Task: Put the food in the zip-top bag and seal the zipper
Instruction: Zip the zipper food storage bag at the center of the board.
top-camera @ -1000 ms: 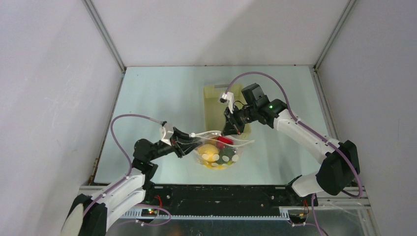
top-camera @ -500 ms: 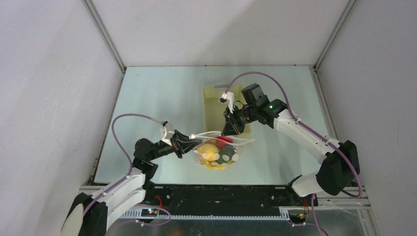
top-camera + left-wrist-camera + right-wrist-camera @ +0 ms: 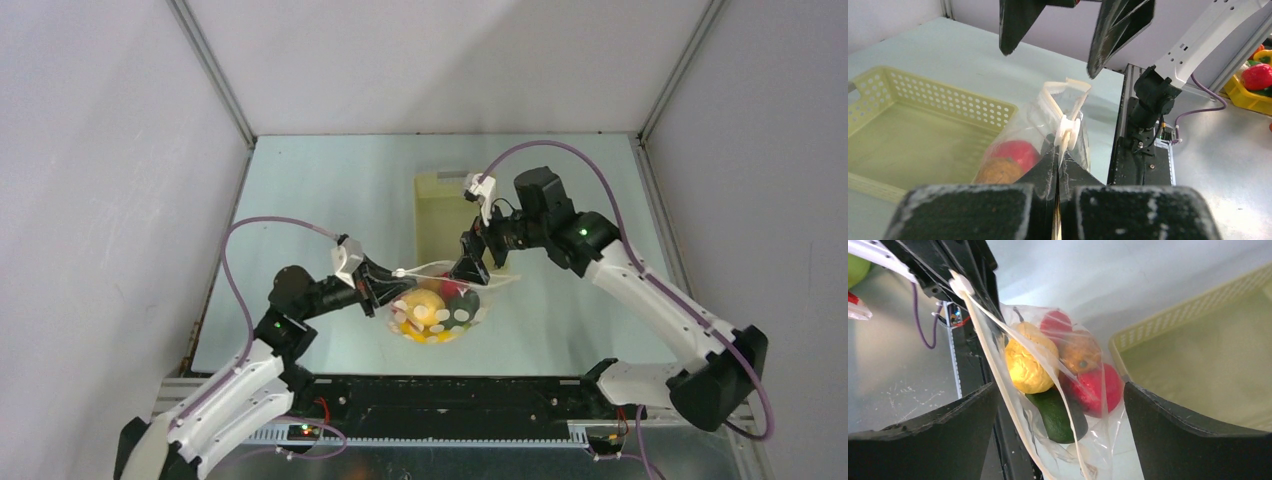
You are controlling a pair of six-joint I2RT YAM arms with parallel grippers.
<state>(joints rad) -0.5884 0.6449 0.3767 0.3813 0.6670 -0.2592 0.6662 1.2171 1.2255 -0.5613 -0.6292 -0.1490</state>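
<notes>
The left gripper (image 3: 1056, 152) pinches the white zipper (image 3: 1067, 131) of the floppy clear bag (image 3: 1096, 441). The right gripper (image 3: 1059, 390) gapes wide, and its view adds a smooth green oval (image 3: 1058, 418).

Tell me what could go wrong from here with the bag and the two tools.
1. Only the left tool pinches the zipper. The right tool is open, so the strip could slip and the bag sag.
2. In the right wrist view the mouth looks partly unsealed, so food might spill if it tips.
3. The open tool straddles the bag and could close on plastic, not the zipper.
</notes>
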